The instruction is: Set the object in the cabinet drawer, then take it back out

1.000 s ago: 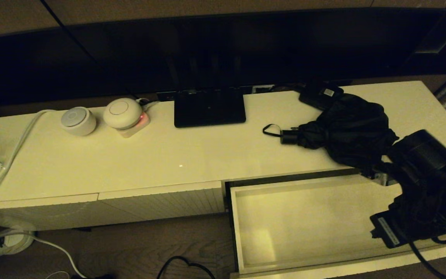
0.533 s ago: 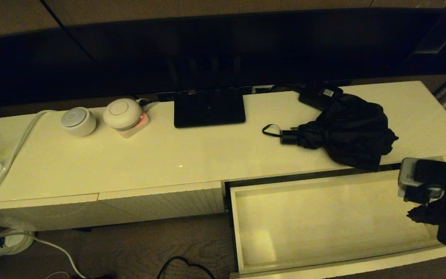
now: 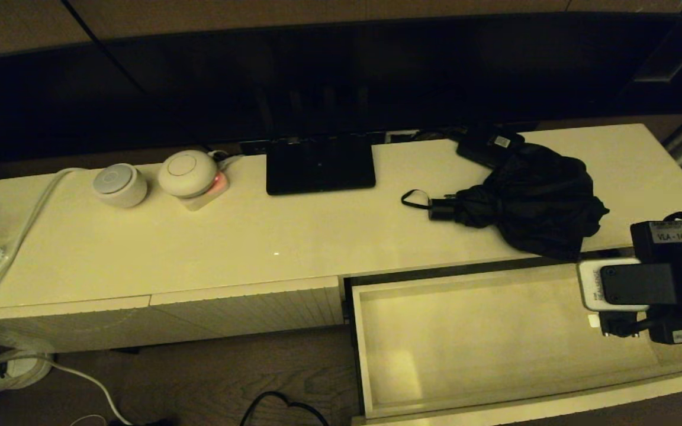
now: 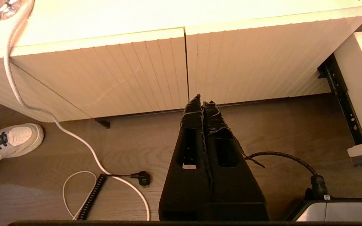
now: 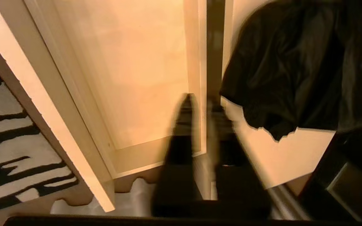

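seemingly the umbrella (image 3: 530, 201) lies on the bench (image 3: 258, 236), the drawer (image 3: 495, 337) open and empty. right end effector (image 5: 201, 108), slightly parted and holding nothing, hovers at the drawer's right end; next it must reach and grip the umbrella. left end effector (image 4: 202, 102) hangs closed, well above the floor.

The head camera looks down and forward over the cabinet top (image 3: 293, 236), with the open drawer (image 3: 495, 331) at 5 o'clock. The left wrist camera looks down at the ribbed front panels (image 4: 156, 69) and the floor (image 4: 105, 147). The right wrist camera hangs close above that drawer (image 5: 130, 69) and the umbrella (image 5: 297, 72), both shared with the head view (image 3: 536, 201)
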Controlling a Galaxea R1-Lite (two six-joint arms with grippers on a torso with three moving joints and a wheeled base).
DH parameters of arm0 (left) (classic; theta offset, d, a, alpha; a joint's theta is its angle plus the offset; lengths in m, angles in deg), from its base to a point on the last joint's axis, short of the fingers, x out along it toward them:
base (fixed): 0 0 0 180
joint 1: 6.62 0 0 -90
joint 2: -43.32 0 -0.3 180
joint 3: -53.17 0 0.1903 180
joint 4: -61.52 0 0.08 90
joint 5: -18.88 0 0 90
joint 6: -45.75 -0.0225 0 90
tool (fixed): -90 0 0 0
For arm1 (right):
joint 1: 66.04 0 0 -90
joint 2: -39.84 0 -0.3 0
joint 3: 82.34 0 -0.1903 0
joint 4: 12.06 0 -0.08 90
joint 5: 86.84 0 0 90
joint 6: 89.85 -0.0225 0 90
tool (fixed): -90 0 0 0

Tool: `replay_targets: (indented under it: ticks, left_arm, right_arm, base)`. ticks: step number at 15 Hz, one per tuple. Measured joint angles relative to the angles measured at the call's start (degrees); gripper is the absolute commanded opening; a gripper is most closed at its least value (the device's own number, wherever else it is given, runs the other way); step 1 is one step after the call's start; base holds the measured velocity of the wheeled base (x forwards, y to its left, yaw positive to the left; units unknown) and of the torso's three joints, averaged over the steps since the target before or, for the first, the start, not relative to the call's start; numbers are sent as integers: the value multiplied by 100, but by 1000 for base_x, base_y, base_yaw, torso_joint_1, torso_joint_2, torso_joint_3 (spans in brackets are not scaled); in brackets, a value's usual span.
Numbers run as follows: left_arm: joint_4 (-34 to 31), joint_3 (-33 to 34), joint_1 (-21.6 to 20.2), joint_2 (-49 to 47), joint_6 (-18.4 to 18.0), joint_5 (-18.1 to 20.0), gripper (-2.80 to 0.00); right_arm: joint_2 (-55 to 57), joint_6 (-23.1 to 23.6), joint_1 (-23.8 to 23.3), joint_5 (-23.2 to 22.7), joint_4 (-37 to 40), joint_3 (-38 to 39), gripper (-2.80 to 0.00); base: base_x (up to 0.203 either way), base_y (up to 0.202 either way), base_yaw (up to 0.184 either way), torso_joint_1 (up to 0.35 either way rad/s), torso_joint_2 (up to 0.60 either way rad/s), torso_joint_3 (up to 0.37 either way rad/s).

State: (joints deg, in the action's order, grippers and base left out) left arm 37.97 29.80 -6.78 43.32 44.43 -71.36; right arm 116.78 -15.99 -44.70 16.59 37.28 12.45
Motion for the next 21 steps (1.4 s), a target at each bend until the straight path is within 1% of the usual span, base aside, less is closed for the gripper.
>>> replay_targets:
  ticks: [4,8,10,13,18,21]
  left_arm:
    - [-2,0,2,0,-1,1,-280]
    - [0,0,0,0,0,0,-280]
    - [0,0,2,0,0,0,-280]
    - [0,0,-2,0,-1,0,-280]
    - [-2,0,2,0,0,0,-280]
    - [0,0,2,0,0,2,-280]
  right_arm:
    - [88,29,308,388,-65,-39,0]
    - [279,333,298,511,-729,-89,0]
    - [506,369,156,515,-1012,-127,0]
    - [983,353,-197,520,-1519,-324,0]
    - [1644,336,-500,542,-1645,-813,0]
    - [1957,329,-613,544,-1902,-1093,0]
  base:
    - [0,0,0,0,0,0]
    - [0,0,0,0,0,0]
    - [0,0,0,0,0,0]
    - [0,0,0,0,0,0]
    - [0,0,0,0,0,0]
    - [0,0,0,0,0,0]
